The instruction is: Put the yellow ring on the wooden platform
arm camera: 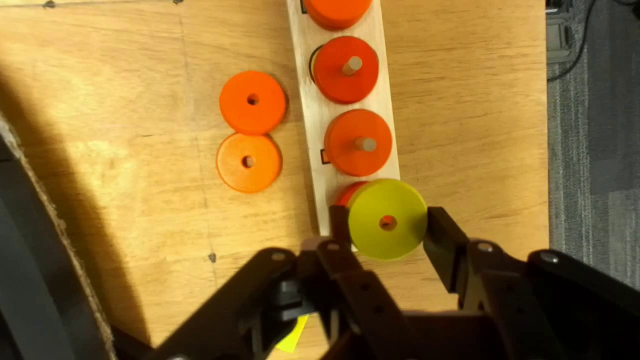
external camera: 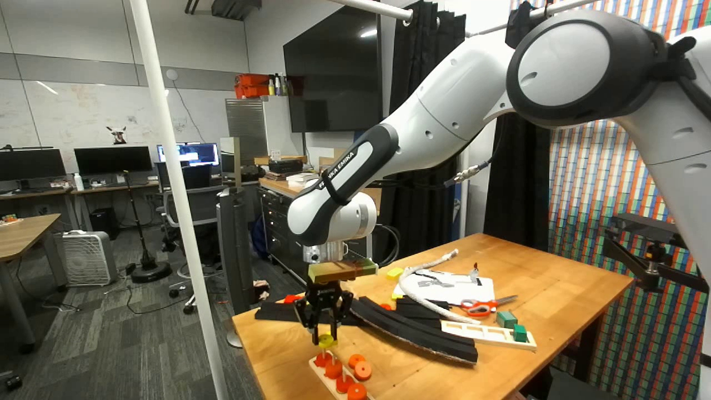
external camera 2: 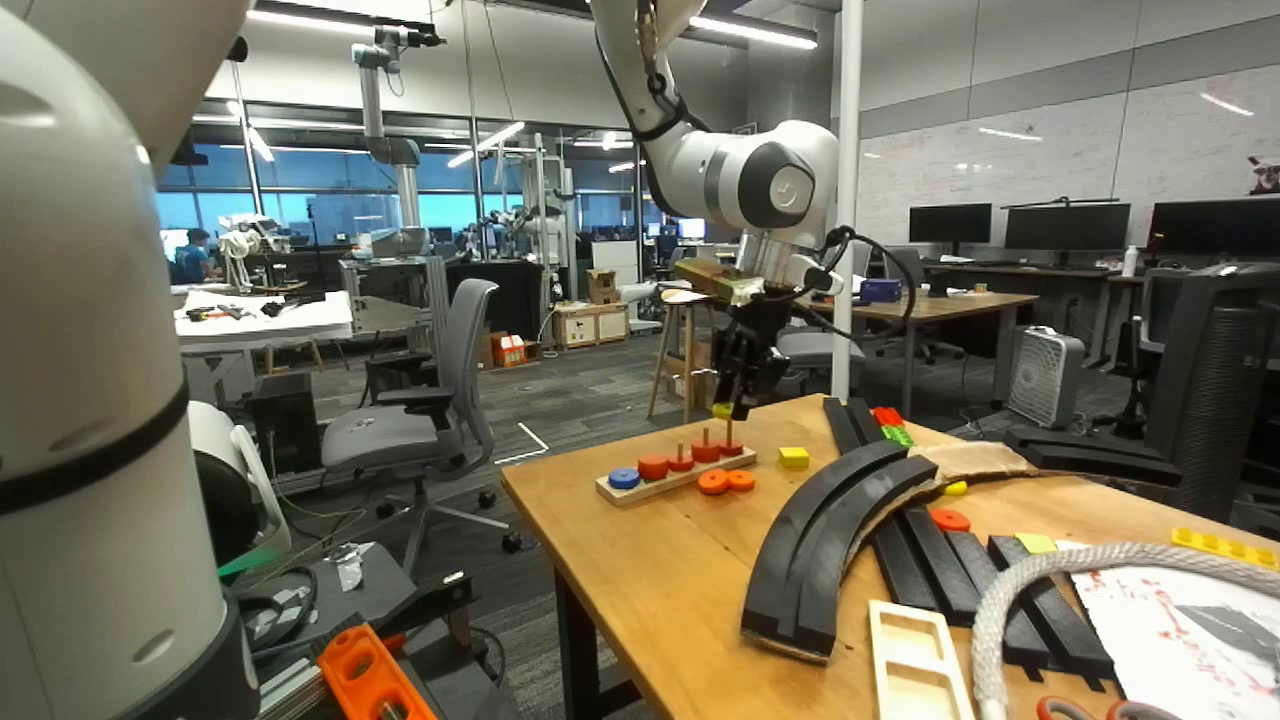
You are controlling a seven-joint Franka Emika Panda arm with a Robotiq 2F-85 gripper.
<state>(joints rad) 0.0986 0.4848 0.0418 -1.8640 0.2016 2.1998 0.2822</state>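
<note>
My gripper [arm camera: 386,224] is shut on the yellow ring [arm camera: 390,242], with one finger on each side of it. The ring is held roughly flat above the end peg of the wooden platform [arm camera: 314,120]. An orange-red piece shows partly beneath the ring and through its hole. In both exterior views the ring [external camera: 326,341] [external camera 2: 722,411] is up at the top of that peg, above the orange-red piece on it. I cannot tell whether it touches the peg. The platform [external camera 2: 640,491] carries several orange-red pieces on pegs and a blue piece [external camera 2: 624,478] at its far end.
Two loose orange discs [arm camera: 252,112] [arm camera: 248,170] lie beside the platform. Black curved strips [external camera 2: 825,560] and a yellow block [external camera 2: 793,457] lie on the table. A rope [external camera: 414,289], scissors [external camera: 479,306] and a pale slotted tray [external camera: 483,332] lie further off.
</note>
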